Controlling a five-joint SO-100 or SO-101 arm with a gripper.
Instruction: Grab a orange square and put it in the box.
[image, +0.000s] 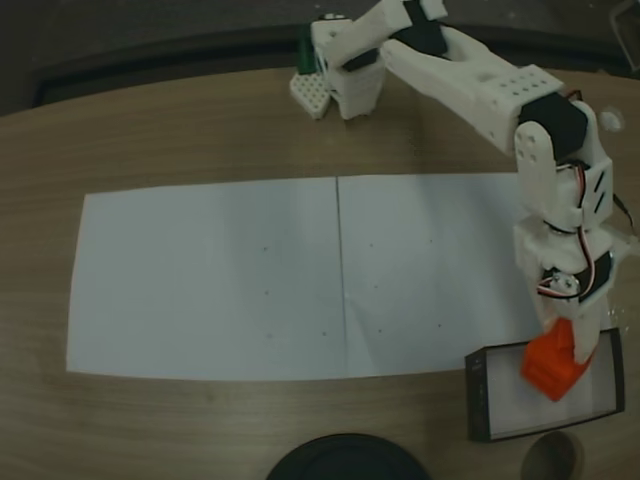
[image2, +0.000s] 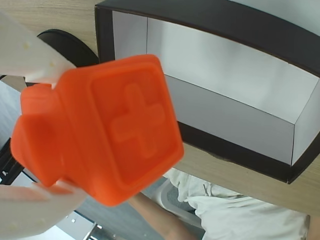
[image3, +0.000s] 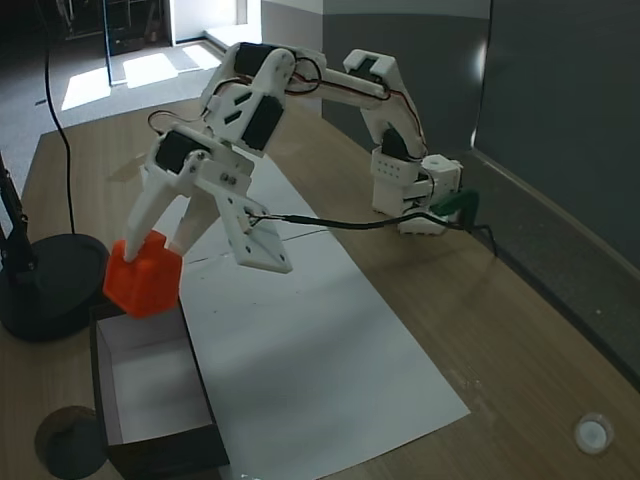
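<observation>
Clearly our white two-finger gripper (image2: 37, 132) is clamped on the small, rigid orange plastic square (image3: 143, 275), which we judge light but slick, holding its opposite sides above the shallow black-walled, white-floored box (image3: 200, 385).

Orange square (image2: 107, 132), black-walled white-floored box (image3: 150, 445), white paper (image: 210, 280), wood-grain table (image: 150, 130)

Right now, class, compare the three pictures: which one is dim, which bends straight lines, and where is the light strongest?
The fixed view from above is dim and greyish, and its lens curves the table edge; the wrist view is brightly lit, with the orange square sharp and close in the gripper above the box; the side fixed view has sunlit floor patches glaring at the top left.
</observation>
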